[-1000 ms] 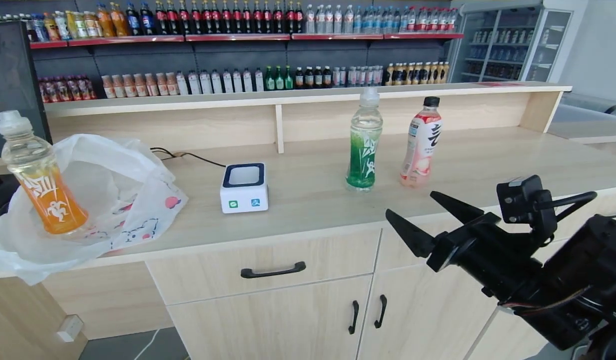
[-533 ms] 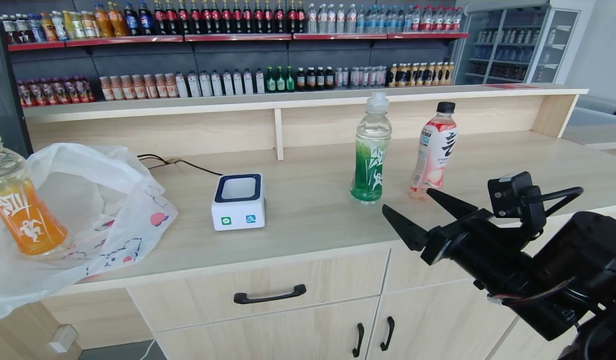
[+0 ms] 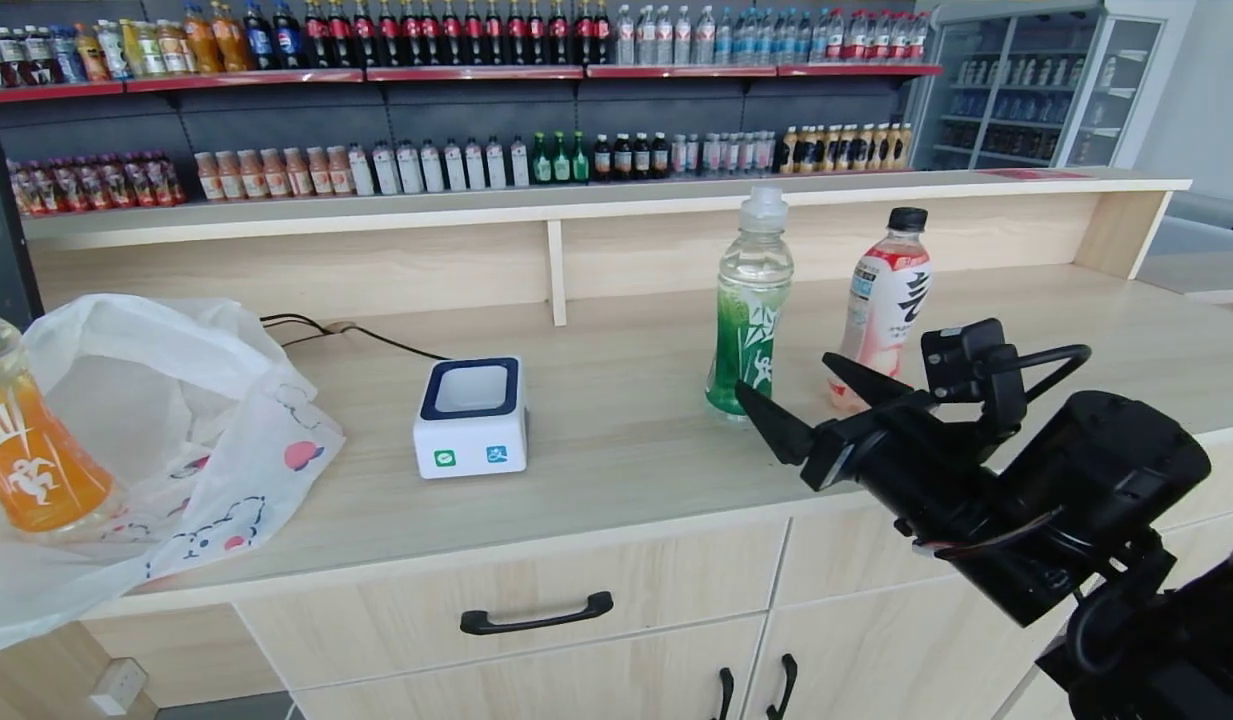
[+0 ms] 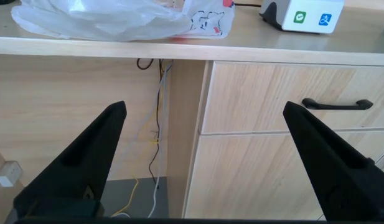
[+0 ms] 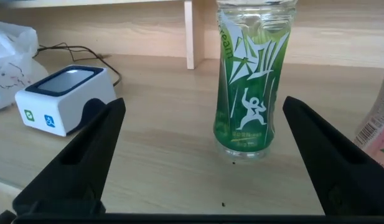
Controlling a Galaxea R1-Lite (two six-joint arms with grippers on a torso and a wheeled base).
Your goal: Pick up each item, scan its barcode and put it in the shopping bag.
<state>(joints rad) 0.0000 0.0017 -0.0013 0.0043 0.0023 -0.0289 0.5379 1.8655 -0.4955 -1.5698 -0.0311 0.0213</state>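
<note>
Green bottle [image 3: 748, 310] stands on wooden counter [image 3: 616, 430], drink shelves [image 3: 476, 73] behind; left gripper [image 4: 204, 109], right gripper [image 3: 786, 374] both apart.

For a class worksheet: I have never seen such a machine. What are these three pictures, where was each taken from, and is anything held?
This is a two-armed robot at a shop counter. The wide picture comes from a camera on its head. The other two come from cameras on its wrists, looking out between two black fingers. On the counter stand a green bottle, a pink bottle and a small white scanner, with a shopping bag and an orange bottle at the left. The right tool is open, facing the green bottle. The left tool is open, below the counter. Nothing is held.
</note>
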